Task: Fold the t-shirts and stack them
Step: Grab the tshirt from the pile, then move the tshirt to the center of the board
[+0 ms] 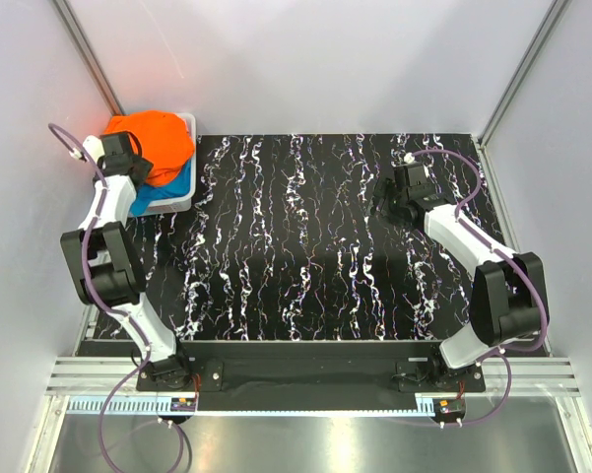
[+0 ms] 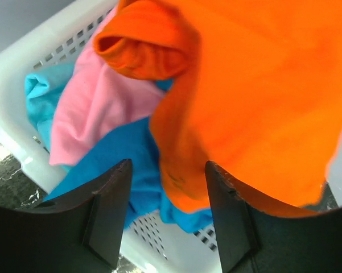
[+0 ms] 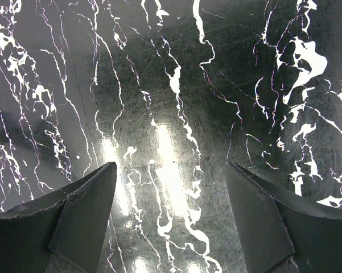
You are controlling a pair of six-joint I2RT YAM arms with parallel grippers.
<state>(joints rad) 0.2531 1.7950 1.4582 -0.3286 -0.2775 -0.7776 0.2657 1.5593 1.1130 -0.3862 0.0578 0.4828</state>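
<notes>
Spread fingers [image 2: 111,216] of the left gripper [image 2: 168,170] hang over the basket [image 2: 23,62] at the table's far left corner. Just ahead and to their right, the orange shirt [image 2: 256,96] lies crumpled atop the pink shirt [image 2: 97,108] and teal shirt [image 2: 119,165], showing no clear long axis. Well apart, the right gripper [image 3: 171,170], also spread, hovers over the table [image 3: 176,85], so the left arm is nearer.

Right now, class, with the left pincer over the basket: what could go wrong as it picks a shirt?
The orange shirt lies bunched over the pink shirt and blue shirt, so the open left pincer may pinch two layers and drag extras out. The white basket sits at the table corner; a pull could slide or tip it.
</notes>
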